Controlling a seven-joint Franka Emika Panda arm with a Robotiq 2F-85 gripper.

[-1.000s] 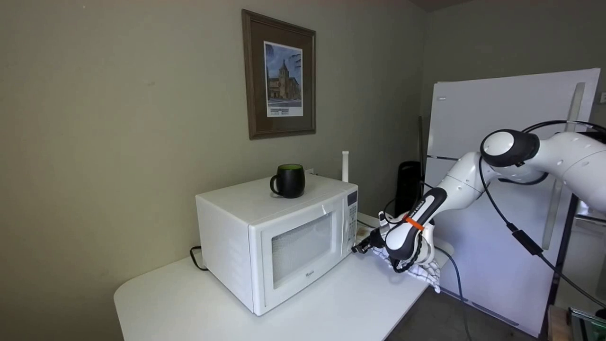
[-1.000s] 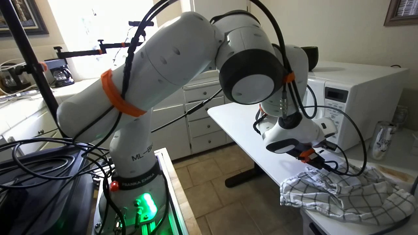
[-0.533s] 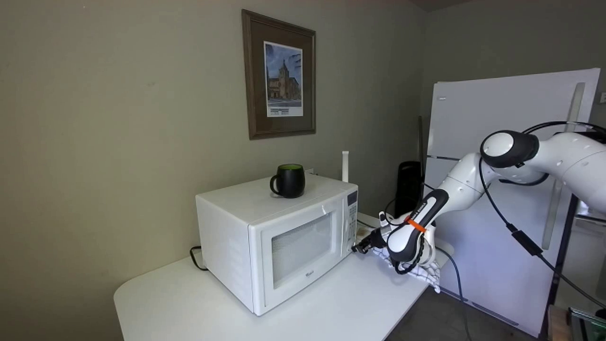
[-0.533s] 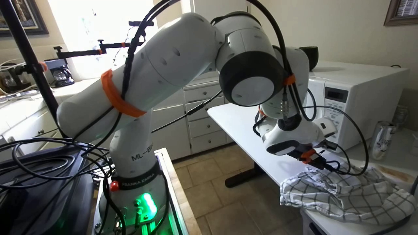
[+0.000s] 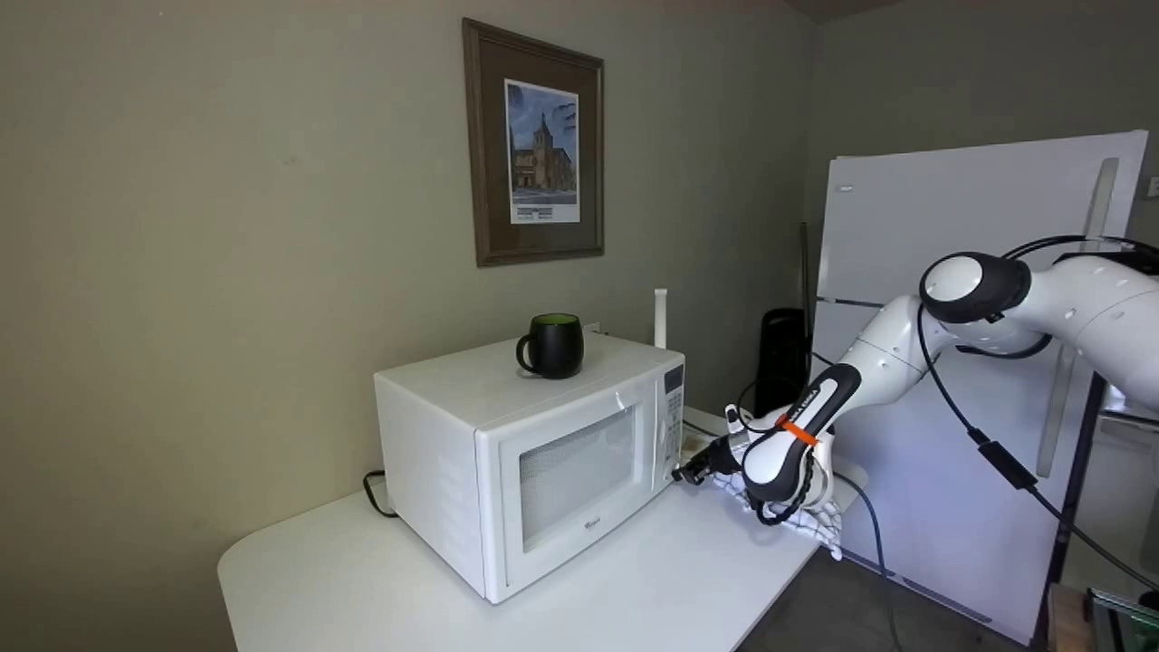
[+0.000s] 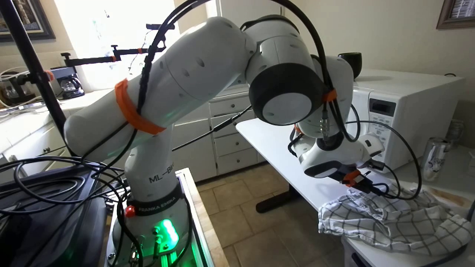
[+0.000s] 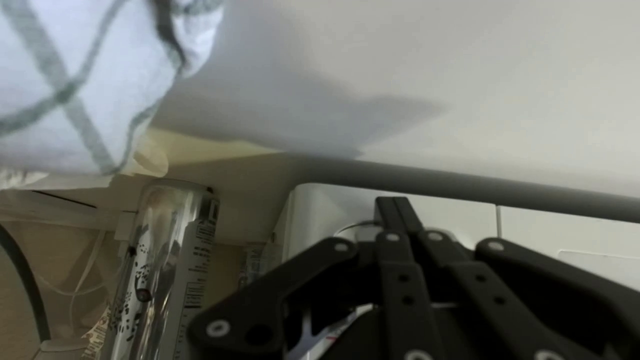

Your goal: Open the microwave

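Boxy white microwave point(image 5: 525, 457), lower middle in an exterior view, door point(image 5: 579, 475) closed; black two-finger gripper point(image 7: 395, 202), wrist view lower right, all clenched up.

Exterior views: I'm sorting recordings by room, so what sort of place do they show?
Most likely a kitchen, perhaps in a home: there is a tall white refrigerator, a large white microwave and what looks like a coffee maker.

Room runs left over the bench point(image 5: 634, 598), before the microwave point(image 5: 534, 462); cloth point(image 6: 393, 222) and can point(image 6: 434, 159) obstruct the right.
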